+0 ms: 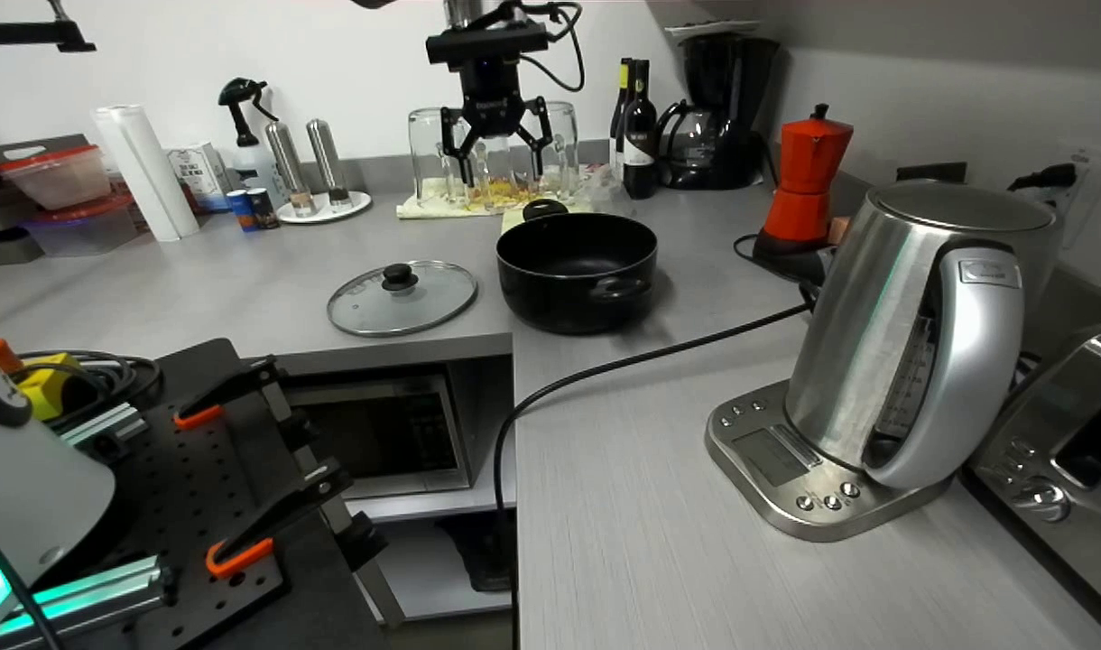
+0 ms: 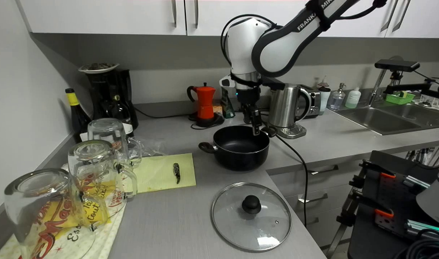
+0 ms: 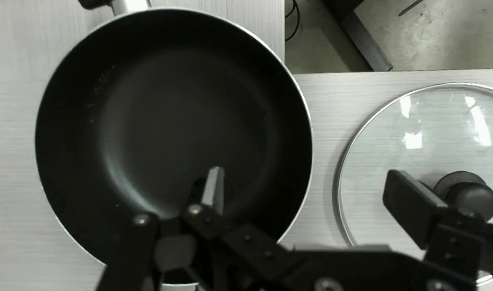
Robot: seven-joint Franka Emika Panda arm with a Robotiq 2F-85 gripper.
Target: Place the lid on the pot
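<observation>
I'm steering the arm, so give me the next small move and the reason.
Probably shift the open gripper toward the lid, centring it above the knob: the lid lies on the counter beside the uncovered pot, and in the wrist view the knob shows outside the fingers.

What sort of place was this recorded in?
Most likely a kitchen or kitchenette: a sink is set into the grey counter, and a coffee maker and steel kettle stand along it.

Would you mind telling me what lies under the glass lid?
Through the glass lid, the grey counter shows in an exterior view; the dark knob covers a patch that cannot be seen there.
</observation>
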